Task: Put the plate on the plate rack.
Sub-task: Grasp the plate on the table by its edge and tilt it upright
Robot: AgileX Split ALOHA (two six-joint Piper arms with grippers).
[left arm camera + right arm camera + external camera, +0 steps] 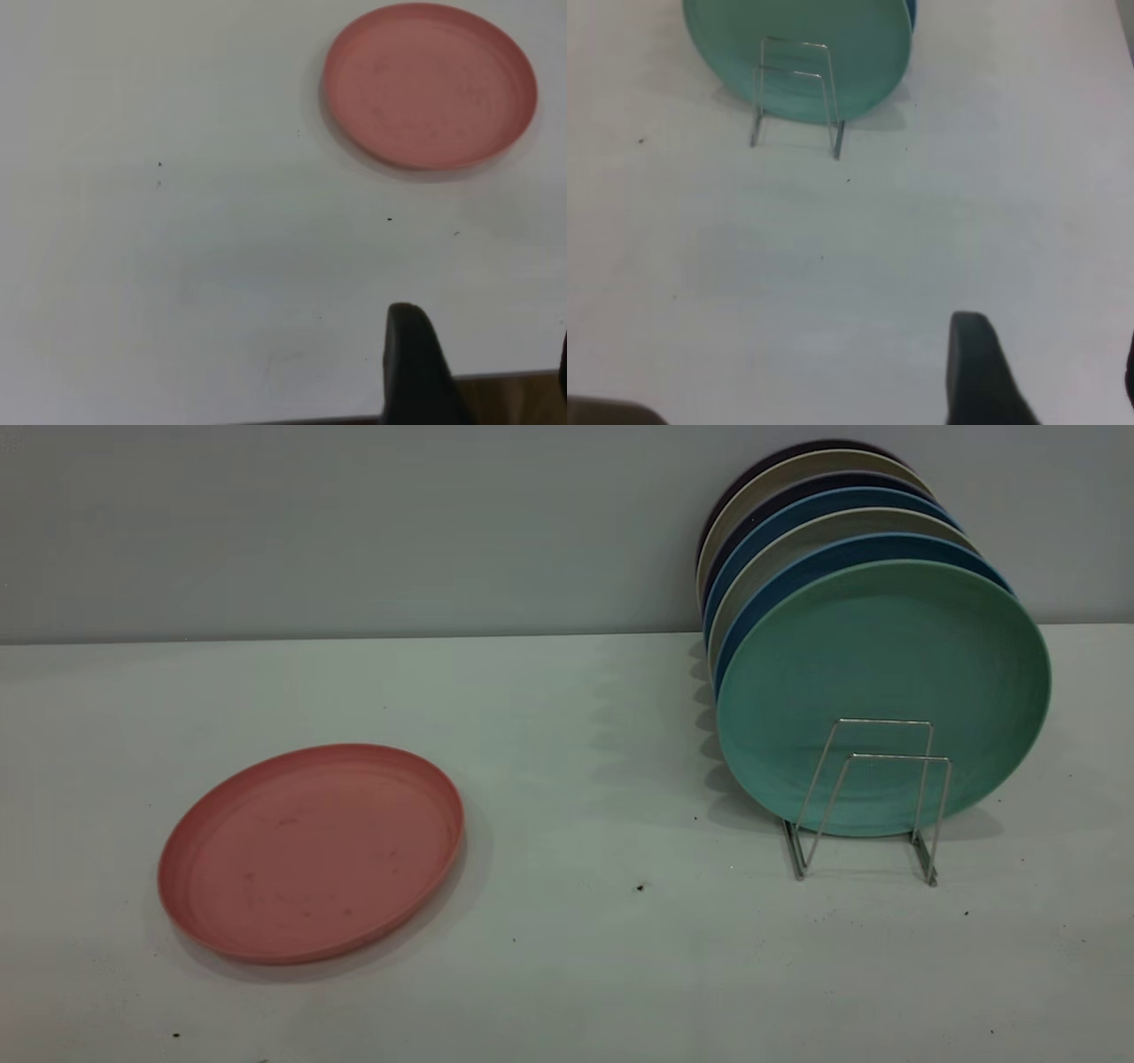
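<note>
The salmon-pink plate [310, 852] lies flat on the white table at the left; it also shows in the left wrist view [431, 84]. The silver wire plate rack [873, 797] stands at the right, with two free loop dividers in front of a teal-green plate [881, 691]; the rack also shows in the right wrist view [796, 93]. My left gripper [483, 328] is open and empty over the table's near edge, well short of the pink plate. My right gripper [1050, 332] is open and empty, well short of the rack. Neither arm shows in the exterior view.
Behind the teal-green plate, several blue, beige and dark plates [824, 522] stand upright in the rack toward the grey wall. Small dark specks [640, 887] dot the table between the plate and the rack.
</note>
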